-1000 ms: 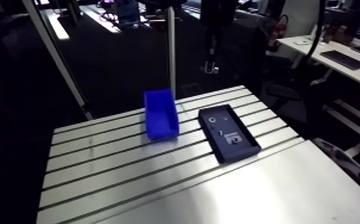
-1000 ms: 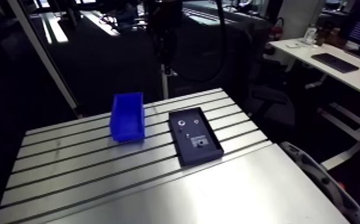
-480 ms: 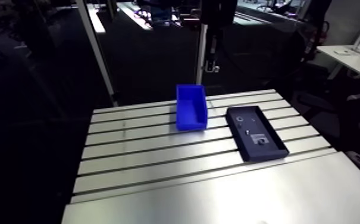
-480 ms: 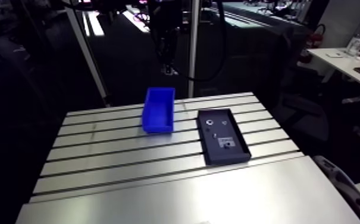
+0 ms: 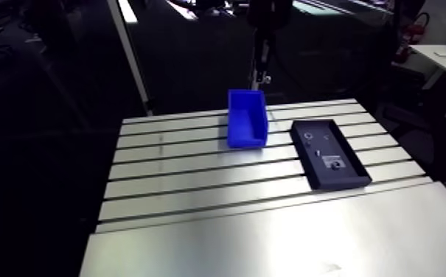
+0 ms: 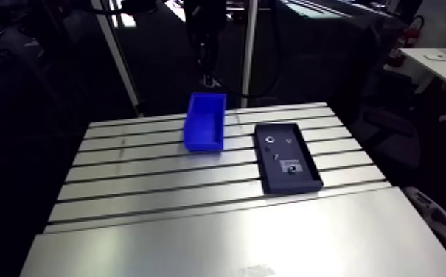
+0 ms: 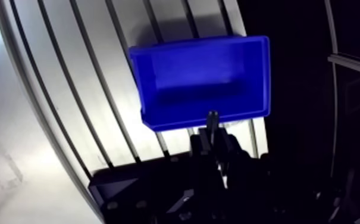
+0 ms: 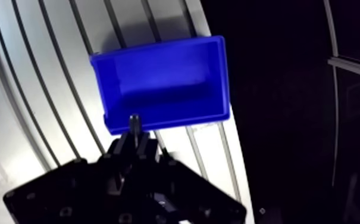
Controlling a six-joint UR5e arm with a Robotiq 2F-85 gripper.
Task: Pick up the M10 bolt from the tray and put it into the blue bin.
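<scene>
Arm had swung over since earlier, away from tray (image 6: 288, 158). Gripper (image 7: 213, 140) pinched the bolt (image 7: 212, 121) over bin's (image 7: 182, 71) near wall. Release probably next.

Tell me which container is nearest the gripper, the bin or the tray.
The blue bin: it lies just ahead of the gripper, shut on the bolt; the black tray sits apart, beside the bin.

Glossy plastic blue bin (image 5: 247, 124) on brushed-metal table (image 5: 270, 236).
</scene>
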